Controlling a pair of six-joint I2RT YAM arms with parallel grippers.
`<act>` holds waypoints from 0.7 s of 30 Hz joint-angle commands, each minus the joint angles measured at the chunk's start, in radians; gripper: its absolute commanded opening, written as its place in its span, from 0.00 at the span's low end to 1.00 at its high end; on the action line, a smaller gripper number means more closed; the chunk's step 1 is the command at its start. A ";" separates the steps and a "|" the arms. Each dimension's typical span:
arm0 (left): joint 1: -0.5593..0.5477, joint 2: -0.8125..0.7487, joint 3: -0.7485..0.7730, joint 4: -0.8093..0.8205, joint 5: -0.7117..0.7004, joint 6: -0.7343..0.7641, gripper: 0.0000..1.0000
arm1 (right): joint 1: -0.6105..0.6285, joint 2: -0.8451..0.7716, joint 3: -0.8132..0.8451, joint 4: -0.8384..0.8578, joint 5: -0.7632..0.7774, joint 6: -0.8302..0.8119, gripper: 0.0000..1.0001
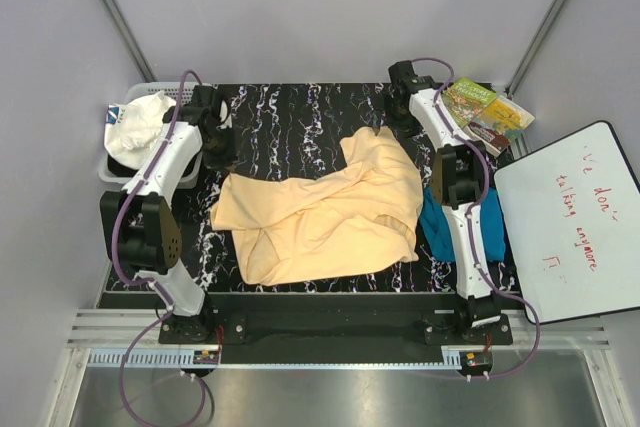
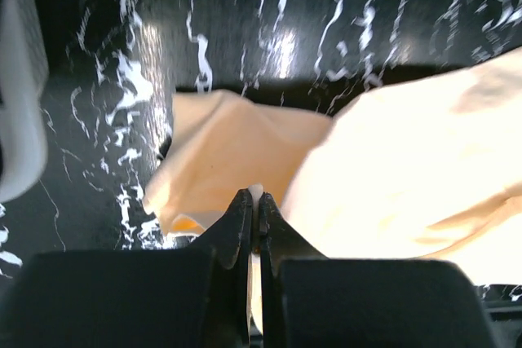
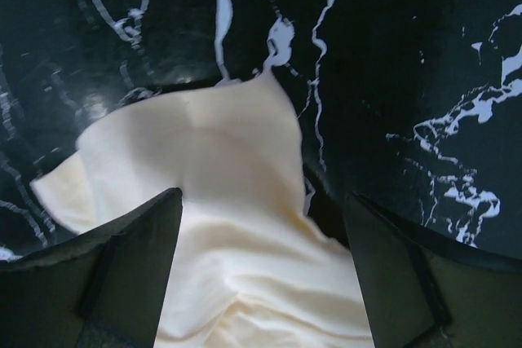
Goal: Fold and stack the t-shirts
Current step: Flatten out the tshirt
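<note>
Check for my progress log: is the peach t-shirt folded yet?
Not folded: the peach t-shirt lies rumpled and spread across the table, edges uneven, no neat rectangle.

Left pincer (image 2: 254, 198) (tight) on peach t-shirt (image 2: 391, 177)

A peach-yellow t-shirt (image 1: 320, 209) and teal t-shirt (image 1: 436, 234); table (image 1: 290, 115) black, white-veined.

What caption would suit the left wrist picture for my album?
Closed tight, the left jaws pinch the peach-yellow t-shirt at its edge, on a black marbled table.
</note>
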 commanded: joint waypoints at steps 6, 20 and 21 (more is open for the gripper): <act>0.003 -0.032 -0.040 -0.006 -0.001 0.033 0.00 | -0.068 0.176 0.195 -0.010 -0.026 0.014 0.84; 0.003 -0.015 -0.012 -0.021 0.018 0.020 0.00 | 0.060 0.152 0.014 0.013 -0.108 -0.032 0.70; 0.003 -0.015 -0.011 -0.021 0.016 0.020 0.00 | 0.084 0.158 0.016 0.015 -0.101 -0.035 0.70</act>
